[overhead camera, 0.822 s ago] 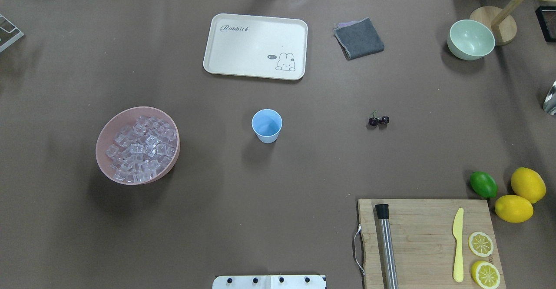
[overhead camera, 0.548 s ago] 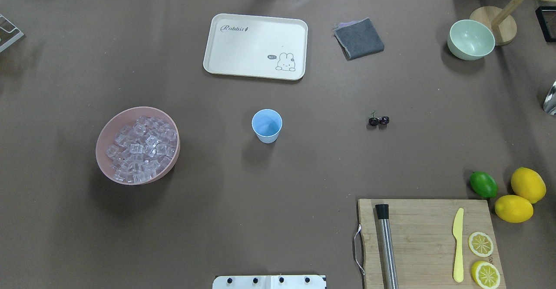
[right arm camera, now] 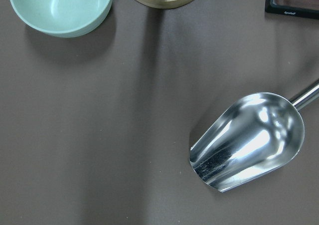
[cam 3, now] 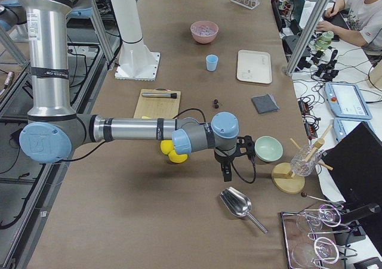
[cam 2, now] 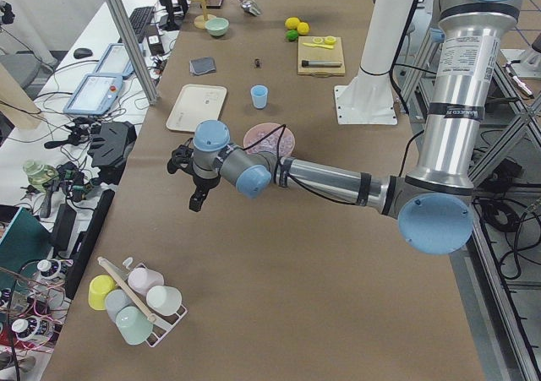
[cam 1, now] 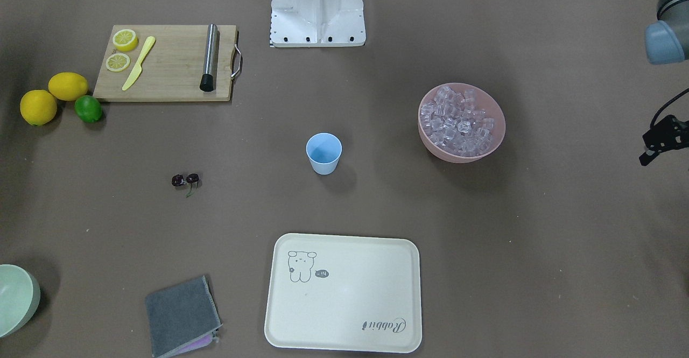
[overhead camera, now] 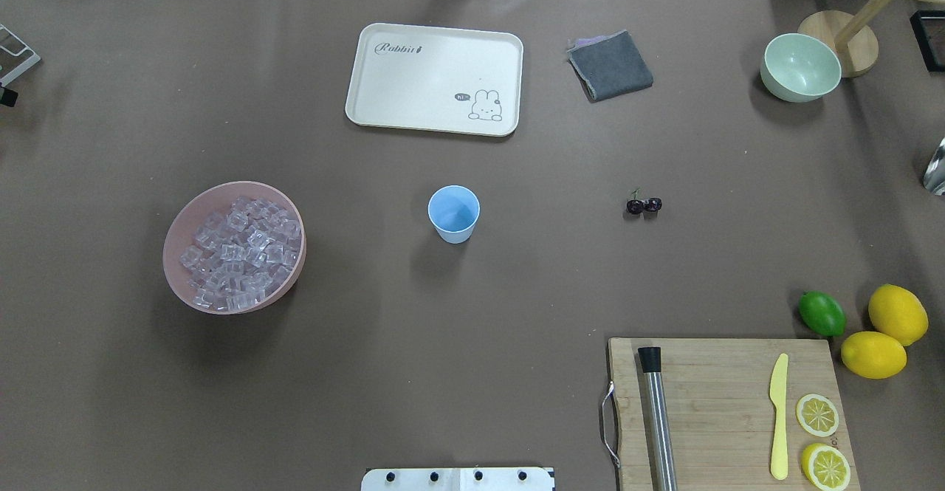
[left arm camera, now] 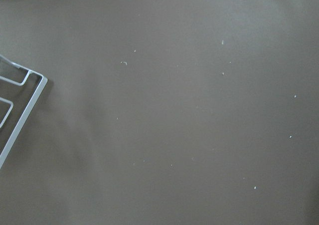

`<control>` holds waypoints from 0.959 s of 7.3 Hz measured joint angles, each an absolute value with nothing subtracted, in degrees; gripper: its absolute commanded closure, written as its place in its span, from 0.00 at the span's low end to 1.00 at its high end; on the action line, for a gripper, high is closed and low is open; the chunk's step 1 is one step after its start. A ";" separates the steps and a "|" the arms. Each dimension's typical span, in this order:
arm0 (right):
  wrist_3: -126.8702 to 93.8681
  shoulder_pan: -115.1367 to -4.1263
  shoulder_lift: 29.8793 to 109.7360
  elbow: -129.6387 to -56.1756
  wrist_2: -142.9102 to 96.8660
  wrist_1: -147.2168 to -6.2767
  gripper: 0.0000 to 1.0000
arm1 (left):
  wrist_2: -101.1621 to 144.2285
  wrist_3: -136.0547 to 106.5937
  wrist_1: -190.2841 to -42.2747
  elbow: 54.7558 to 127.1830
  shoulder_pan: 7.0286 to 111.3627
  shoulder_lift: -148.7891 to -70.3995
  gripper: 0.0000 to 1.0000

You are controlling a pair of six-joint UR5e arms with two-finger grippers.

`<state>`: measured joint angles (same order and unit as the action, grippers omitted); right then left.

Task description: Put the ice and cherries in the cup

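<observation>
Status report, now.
Left gripper and right gripper out at opposite ends, both open and empty. Cup empty; ice in pink bowl, cherries loose on table. Nothing blocking the cup.

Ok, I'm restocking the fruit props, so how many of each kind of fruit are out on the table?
Whole lemons: 2
Lime: 1
Lemon slices: 2
Cherries: 2, one joined pair
Total: 7
</observation>
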<state>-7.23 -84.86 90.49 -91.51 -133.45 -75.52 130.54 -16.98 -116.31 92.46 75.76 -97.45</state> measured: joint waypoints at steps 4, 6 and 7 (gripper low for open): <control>-7.23 -84.49 91.00 -91.81 -135.46 -74.09 0.00 | 130.51 -18.99 -117.43 93.44 73.43 -97.98 0.02; -7.28 -84.43 91.76 -91.72 -135.91 -71.99 0.01 | 130.35 -19.06 -117.21 93.23 71.99 -98.57 0.02; -7.33 -84.41 91.66 -91.68 -135.92 -71.69 0.01 | 130.41 -19.12 -117.24 93.43 71.59 -98.34 0.02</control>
